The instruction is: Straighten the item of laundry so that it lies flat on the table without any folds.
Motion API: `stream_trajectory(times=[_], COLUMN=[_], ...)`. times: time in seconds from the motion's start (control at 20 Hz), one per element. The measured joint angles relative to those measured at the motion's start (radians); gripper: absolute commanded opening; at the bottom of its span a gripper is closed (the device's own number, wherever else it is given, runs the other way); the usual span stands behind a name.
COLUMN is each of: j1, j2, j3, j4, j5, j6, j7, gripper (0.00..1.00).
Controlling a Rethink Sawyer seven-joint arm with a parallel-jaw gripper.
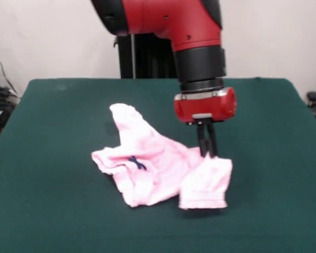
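Green table [52,211] before white wall; end effector [207,154] pinching rumpled pink pants [158,166]

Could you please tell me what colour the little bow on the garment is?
Dark blue; the bow shows in the front view.

A robotics lab — green-clothed table [52,211] before a bare white wall [52,37]; cables [0,100] trailing at one side

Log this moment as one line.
tool: shut on baby pants | baby pants: crumpled, one leg lifted | table: green, pants near centre | state: not flat yet
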Motion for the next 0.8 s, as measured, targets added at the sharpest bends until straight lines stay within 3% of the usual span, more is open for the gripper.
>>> stream_trajectory(times=[0.15,0.2,0.25,0.6,0.8], j1=[0.044,0.104,0.175,0.283,0.263], j2=[-0.013,-0.017,-0.02,-0.084,-0.163], j3=[-0.024,-0.081,-0.152,-0.262,-0.269], j4=[0.0,0.0,0.0,0.012,0.021], j5=[0.023,0.06,0.096,0.185,0.221], j6=[-0.001,-0.001,-0.001,0.076,0.185], j7=[0.0,0.0,0.0,0.0,0.0], gripper=[0.0,0.0,1.0,1.0,1.0])
